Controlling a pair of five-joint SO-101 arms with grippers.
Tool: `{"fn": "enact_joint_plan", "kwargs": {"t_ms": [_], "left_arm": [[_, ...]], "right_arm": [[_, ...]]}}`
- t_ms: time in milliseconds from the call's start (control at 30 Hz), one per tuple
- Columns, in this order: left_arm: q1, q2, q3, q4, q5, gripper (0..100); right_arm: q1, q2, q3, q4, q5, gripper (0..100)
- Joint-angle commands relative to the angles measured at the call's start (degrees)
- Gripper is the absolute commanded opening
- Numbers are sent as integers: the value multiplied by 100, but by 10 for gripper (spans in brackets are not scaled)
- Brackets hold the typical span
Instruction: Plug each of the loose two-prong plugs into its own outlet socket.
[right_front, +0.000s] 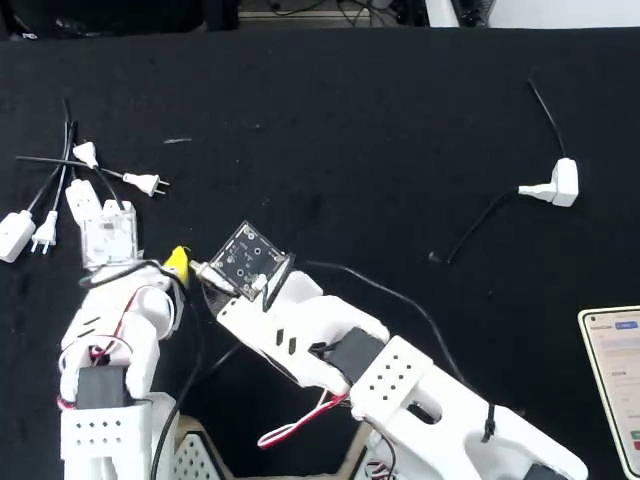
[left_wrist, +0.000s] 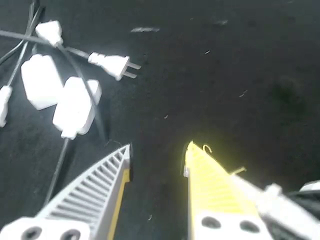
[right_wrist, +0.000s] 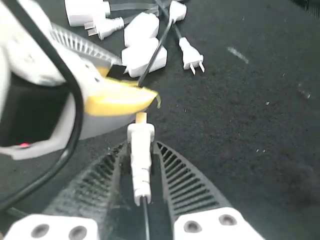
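Plug (right_wrist: 140, 160), white, is clenched in the right hand (right_wrist: 140, 146), its tip at the yellow finger (right_wrist: 120, 100) of the left hand (left_wrist: 157, 155), near the outlet blocks (right_wrist: 147, 55). Left hand is released, jaws spread, holding nothing. 2 loose 2-prong plugs lie on the black bench (right_front: 380, 150) just beside those outlet blocks.

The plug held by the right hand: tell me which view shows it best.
Right wrist view: the plug lies full length in the right hand. The high view shows it small; the left wrist view catches one end.
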Motion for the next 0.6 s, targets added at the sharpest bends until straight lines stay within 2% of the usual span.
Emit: {"fn": "enact_joint_plan", "kwargs": {"t_ms": [0, 267, 367, 567], "left_arm": [[-303, -62, -620, 211, 176, 185], [-356, -62, -664, 264, 149, 185], [-356, -53, -655, 316, -149, 185], [-356, -53, -646, 1152, -1011, 185]], "right_arm": [[-35, -13, -365, 290, 193, 10], [730, 268, -1332, 1503, 246, 10], [1134, 796, -2352, 2690, 475, 10], [1741, 2167, -4514, 5468, 1204, 10]]}}
